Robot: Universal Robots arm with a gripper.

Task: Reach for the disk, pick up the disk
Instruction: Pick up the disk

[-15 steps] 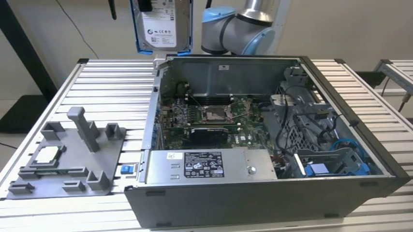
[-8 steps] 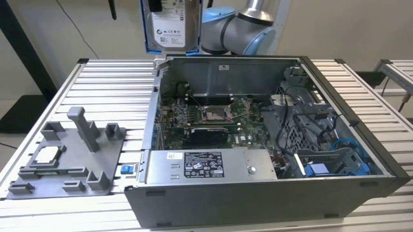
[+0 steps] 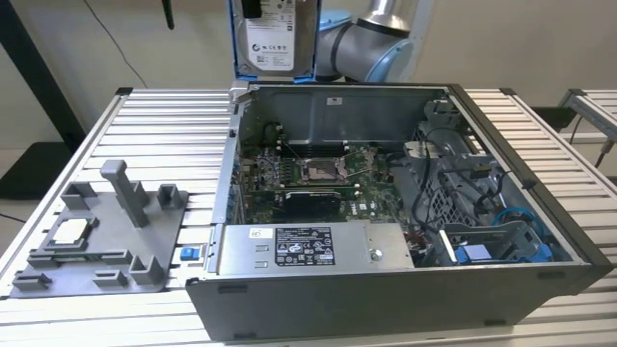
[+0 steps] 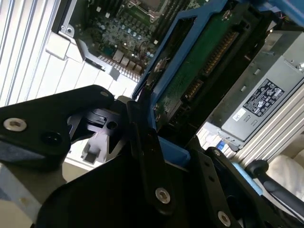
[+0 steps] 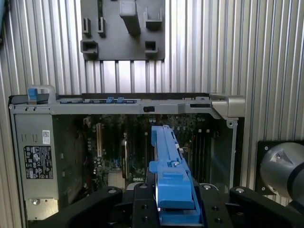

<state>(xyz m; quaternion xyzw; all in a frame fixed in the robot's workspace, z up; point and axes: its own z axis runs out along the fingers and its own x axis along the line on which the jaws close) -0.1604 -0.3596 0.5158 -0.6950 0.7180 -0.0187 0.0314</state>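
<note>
Disk up and out of the computer case.

My gripper (image 5: 176,209) pinches the disk (image 3: 277,40) by its blue rails, jaws pressed on either side, so it hangs upright, high above the open computer case (image 3: 501,137), well apart from the motherboard (image 3: 308,177).

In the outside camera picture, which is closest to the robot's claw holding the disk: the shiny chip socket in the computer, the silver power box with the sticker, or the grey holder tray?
1. Chip socket, mid-case, below the gripper holding the disk.
2. Power box, at the case's front.
3. Grey tray, far out at the exterior view's left.
</note>
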